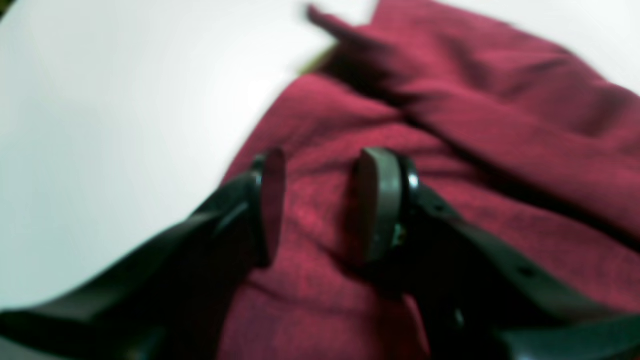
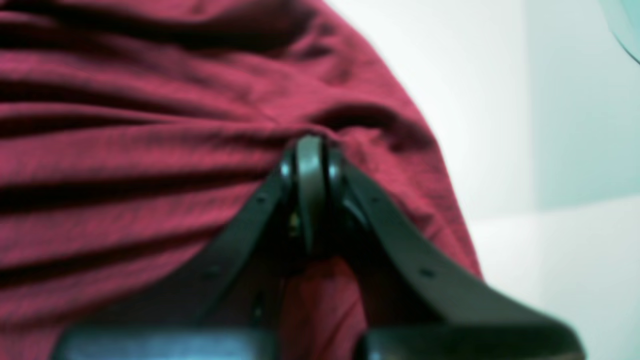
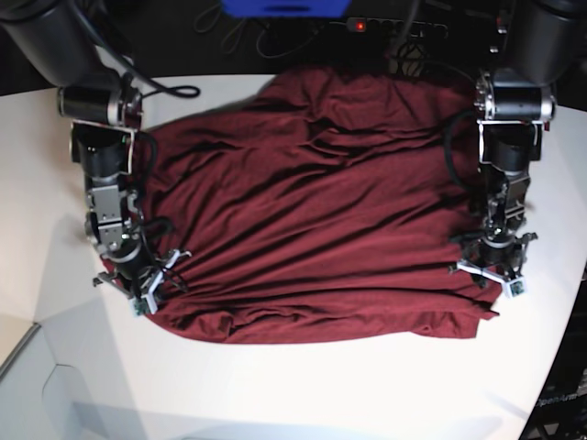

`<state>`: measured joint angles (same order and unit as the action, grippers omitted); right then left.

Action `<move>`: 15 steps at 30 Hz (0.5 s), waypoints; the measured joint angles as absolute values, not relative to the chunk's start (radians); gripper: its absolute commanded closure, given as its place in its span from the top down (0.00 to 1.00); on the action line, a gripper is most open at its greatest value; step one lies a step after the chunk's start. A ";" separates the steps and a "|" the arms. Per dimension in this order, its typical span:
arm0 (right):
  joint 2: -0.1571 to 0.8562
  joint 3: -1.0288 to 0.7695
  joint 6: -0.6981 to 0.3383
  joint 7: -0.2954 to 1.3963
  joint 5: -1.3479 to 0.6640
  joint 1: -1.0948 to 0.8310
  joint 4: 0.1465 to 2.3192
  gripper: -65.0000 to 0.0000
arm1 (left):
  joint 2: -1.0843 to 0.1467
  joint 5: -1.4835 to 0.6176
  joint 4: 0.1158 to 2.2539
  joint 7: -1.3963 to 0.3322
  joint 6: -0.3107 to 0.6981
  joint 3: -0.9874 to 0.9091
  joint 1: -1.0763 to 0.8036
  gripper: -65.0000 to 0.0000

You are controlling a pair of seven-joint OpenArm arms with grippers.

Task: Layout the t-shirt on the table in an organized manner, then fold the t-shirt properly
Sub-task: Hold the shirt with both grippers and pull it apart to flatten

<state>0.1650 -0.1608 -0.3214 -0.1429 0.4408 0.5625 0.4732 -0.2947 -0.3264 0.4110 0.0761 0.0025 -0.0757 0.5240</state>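
The t-shirt [image 3: 312, 211], soft, light and limp, lies rumpled across the table [image 3: 303, 385]; the right gripper [image 2: 311, 150] pinches its edge fully closed, while the left gripper [image 1: 320, 200] stands half open over cloth, holding nothing, so hems beside each gripper look the best holds.

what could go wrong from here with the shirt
1. The right gripper is shut on the shirt edge while the left gripper stands open over the cloth, gripping nothing. A pull now would probably drag the shirt to one side.
2. The cloth is full of long wrinkles, so a fold begun now would likely trap creases.
3. The shirt's far edge lies near the back of the table; pulling that way might slide it off.
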 measured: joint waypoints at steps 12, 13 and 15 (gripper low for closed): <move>0.214 -0.160 -0.331 -0.039 0.483 0.603 0.574 0.03 | -0.340 -0.334 0.429 0.042 -0.005 -0.075 0.679 0.37; 0.212 -0.160 -0.331 -0.029 0.484 0.588 0.624 0.03 | -0.338 -0.334 0.446 0.042 -0.005 -0.075 0.686 0.37; 0.199 -0.162 -0.331 -0.019 0.480 0.546 0.725 0.03 | -0.336 -0.334 0.481 0.040 -0.004 -0.075 0.690 0.37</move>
